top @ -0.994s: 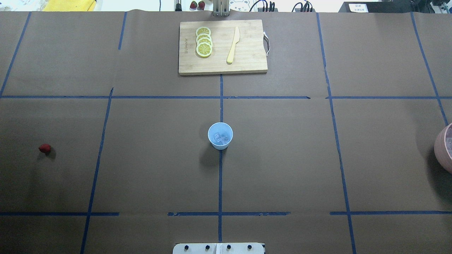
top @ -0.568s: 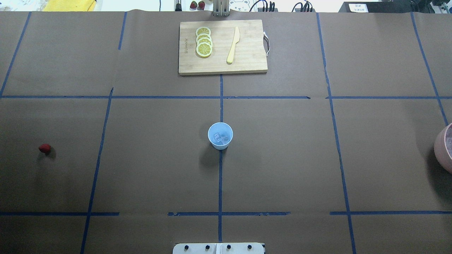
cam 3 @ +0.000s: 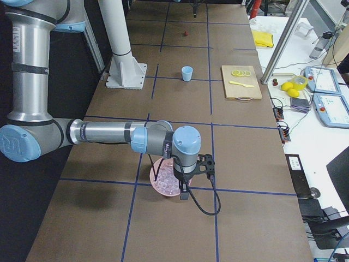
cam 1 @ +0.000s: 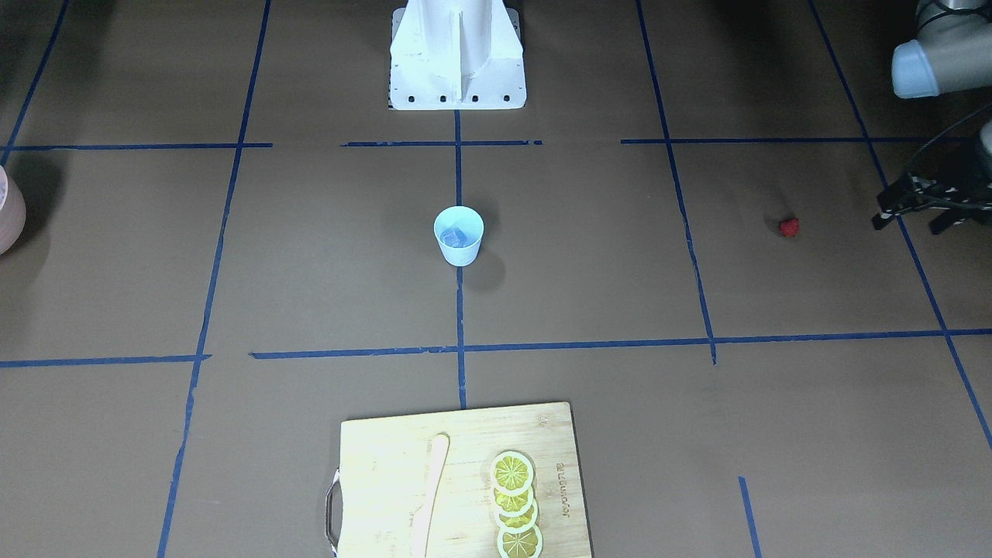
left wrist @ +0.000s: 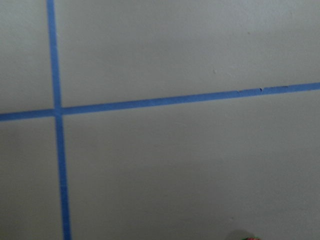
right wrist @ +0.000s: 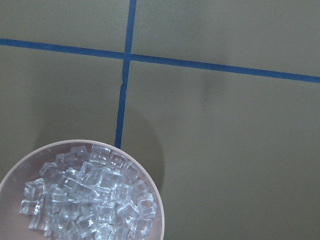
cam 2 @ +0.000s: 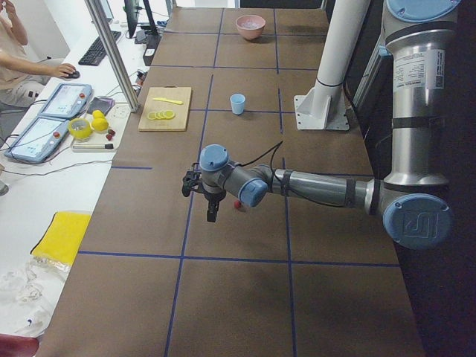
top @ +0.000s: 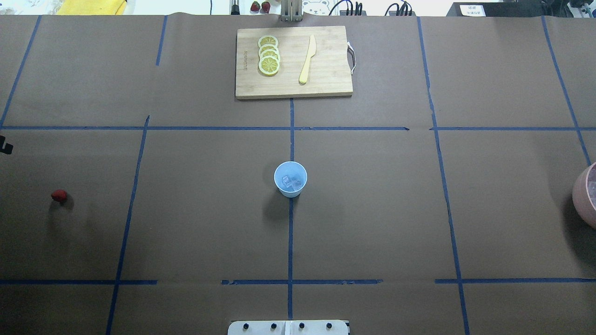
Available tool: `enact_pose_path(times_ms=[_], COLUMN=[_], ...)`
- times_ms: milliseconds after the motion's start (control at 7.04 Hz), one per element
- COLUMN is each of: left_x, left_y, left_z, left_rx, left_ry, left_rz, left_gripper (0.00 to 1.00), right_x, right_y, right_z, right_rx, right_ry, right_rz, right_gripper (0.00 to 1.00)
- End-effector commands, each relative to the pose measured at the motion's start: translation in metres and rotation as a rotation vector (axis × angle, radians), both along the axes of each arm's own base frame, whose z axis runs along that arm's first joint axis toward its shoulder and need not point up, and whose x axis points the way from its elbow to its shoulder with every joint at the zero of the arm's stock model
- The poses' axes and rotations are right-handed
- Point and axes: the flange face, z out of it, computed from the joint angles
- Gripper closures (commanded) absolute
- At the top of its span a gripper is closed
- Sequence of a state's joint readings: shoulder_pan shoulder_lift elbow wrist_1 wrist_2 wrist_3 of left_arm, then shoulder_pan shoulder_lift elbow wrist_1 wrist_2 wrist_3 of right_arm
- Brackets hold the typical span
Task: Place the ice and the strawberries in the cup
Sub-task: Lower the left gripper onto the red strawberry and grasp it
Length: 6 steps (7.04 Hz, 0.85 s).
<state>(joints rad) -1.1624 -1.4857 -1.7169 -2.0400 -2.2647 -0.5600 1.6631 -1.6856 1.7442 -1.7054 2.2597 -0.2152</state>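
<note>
On table (top: 372, 209), cup (top: 288, 194) with ice (top: 291, 182), seemingly

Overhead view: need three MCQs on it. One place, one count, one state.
1. The strawberry lies:
A) on the robot's left, apart from the cup
B) inside it
C) touching it

2. Lemon slices on the cutting board:
A) two
B) four
C) six

3. The cup holds:
A) nothing
B) ice
C) a knife

Answers:
1. A, it sits alone far off to the left.
2. B, four overlapping rounds show.
3. B, clear cubes show inside.
</note>
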Motion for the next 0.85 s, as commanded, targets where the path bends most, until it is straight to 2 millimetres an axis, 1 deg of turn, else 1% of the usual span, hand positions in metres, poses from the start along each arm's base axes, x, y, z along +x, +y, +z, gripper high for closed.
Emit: enact_pose_path(times_ms=[0,284,426,568,710], left_x=[0.055,0.092,0.107,0.116,0.124], left_y=[0.019,0.033,0.041,0.045,0.048], left_z=[-0.005,-0.007,-0.005,-0.003,0.002], left_rx=[0.003,0.013,-0.007,0.002,-0.001], left_ry=[0.009,0.0,-0.001,-0.011,-0.024], left_rz=[-0.031,-0.019,-0.007,-0.007,0.006], left_gripper=[0.0,0.0,0.0,0.0,0.0], right_x=[0.0,0.0,0.0,0.0,0.0], right_y=[0.0,0.0,0.001,0.0,0.0], right_z=[-0.001,-0.002,-0.002,-0.003,-0.003], right_rx=[0.005,0.006,0.006,0.008,0.007], right_ry=[0.0,-0.001,-0.001,-0.001,-0.001], right_rz=[-0.001,-0.001,-0.001,-0.001,0.0], right_gripper=[0.0,0.0,0.0,0.0,0.0])
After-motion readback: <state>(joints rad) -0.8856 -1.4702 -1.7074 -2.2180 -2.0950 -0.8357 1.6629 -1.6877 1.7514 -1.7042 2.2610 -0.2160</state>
